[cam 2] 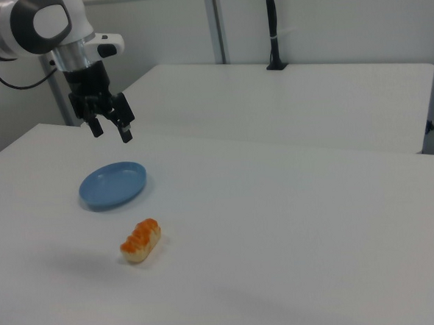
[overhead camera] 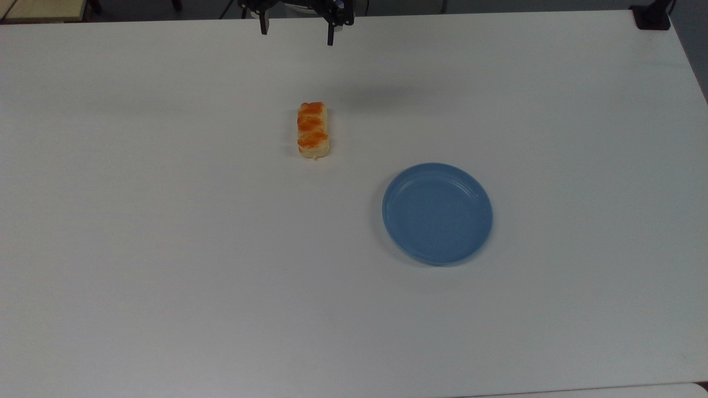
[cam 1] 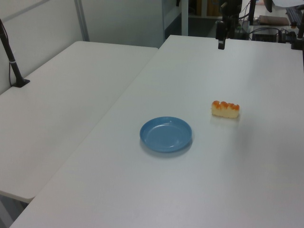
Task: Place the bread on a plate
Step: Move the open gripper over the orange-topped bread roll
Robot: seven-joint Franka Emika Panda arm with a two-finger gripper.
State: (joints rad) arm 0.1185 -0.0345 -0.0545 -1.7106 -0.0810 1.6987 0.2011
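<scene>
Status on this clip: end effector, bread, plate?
End effector open, raised above table. Small oblong pale-yellow loaf with orange glaze lies on white table, apart from round blue plastic plate.

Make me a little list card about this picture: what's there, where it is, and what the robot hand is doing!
bread: lying on the table, not on the plate
plate: blue, nothing on it, apart from the bread, to the top view's lower right of it
gripper: open, up in the air, holding nothing
table: white
job done: not yet
</scene>
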